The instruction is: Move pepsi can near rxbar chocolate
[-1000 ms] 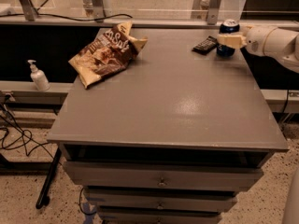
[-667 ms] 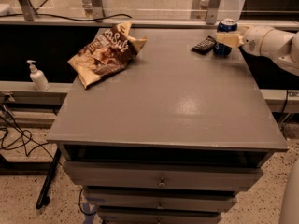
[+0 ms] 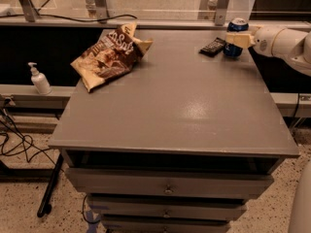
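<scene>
Grey table (image 3: 184, 110) seen from its front edge, with the far edge at the top of the view.

Nearest, below the table's front edge: a stack of drawers (image 3: 167, 183) with small central knobs. On the floor to the table's left lie dark cables (image 3: 14, 140).

Left of the table, on a lower ledge: a white pump bottle (image 3: 40, 80), standing upright.

On the table's far left quarter: a large brown and white snack bag (image 3: 111, 55), crumpled and lying flat, one corner reaching towards the table's far edge.

On the table's far right corner: the rxbar chocolate (image 3: 213, 46), a flat black bar lying at a slant. Just to its right stands the pepsi can (image 3: 233, 51), upright on the table top (blue body, silver rim); whether can and bar touch cannot be told.

The gripper (image 3: 237, 39) is opening around the pepsi can at mid-height. One pale finger (image 3: 234, 39) crosses the can's near side. The white arm (image 3: 286, 42) reaches in from beyond the table's right edge.

Beyond the table's far edge: pale upright posts (image 3: 99, 1) and a light floor.
</scene>
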